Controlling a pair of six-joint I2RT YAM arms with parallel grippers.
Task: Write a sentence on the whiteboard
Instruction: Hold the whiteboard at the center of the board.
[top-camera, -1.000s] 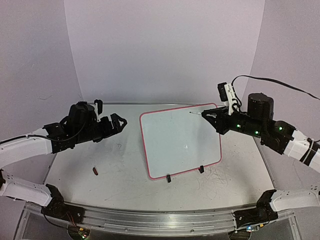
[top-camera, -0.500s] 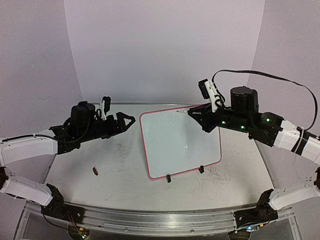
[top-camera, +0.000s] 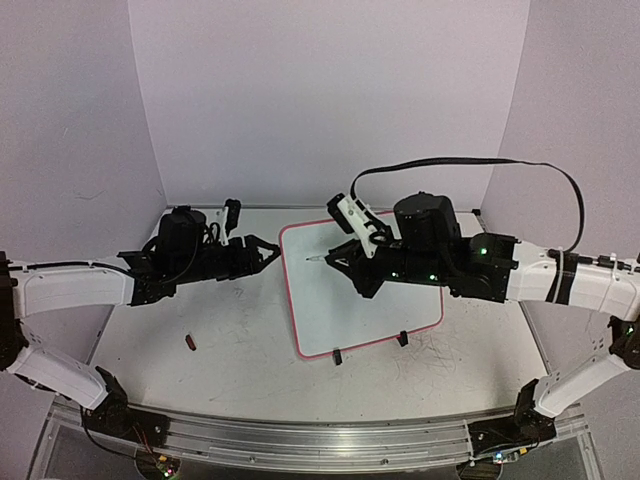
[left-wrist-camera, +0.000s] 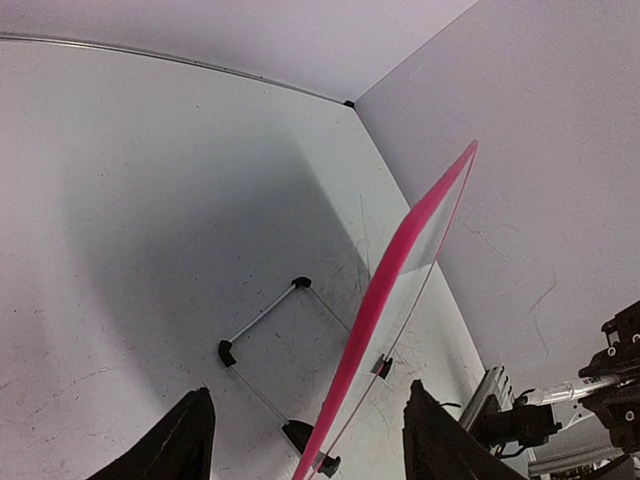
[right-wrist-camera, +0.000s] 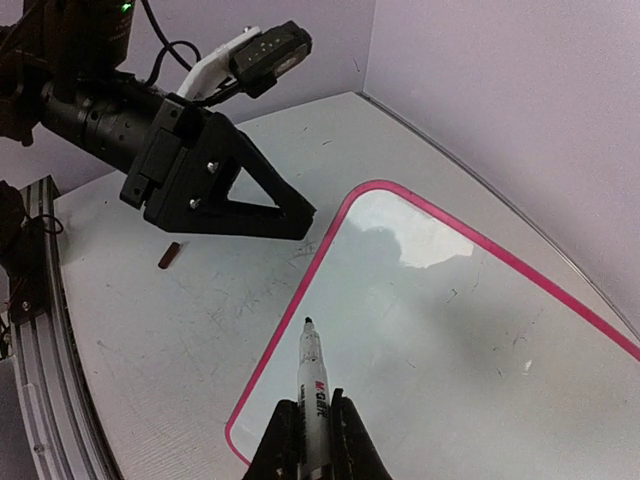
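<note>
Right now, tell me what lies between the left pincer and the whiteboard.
Nothing: in the right wrist view only a narrow strip of bare table separates the left pincer from the pink rim of the whiteboard.

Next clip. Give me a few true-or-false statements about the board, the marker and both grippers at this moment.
1. The whiteboard bears no writing. True.
2. The right gripper is shut on a marker. True.
3. The left gripper is clamped shut on a second marker. False: its fingers stand apart, with nothing clamped between them.
4. The whiteboard lies flat on the table. False: it stands tilted, propped on a wire stand.
</note>
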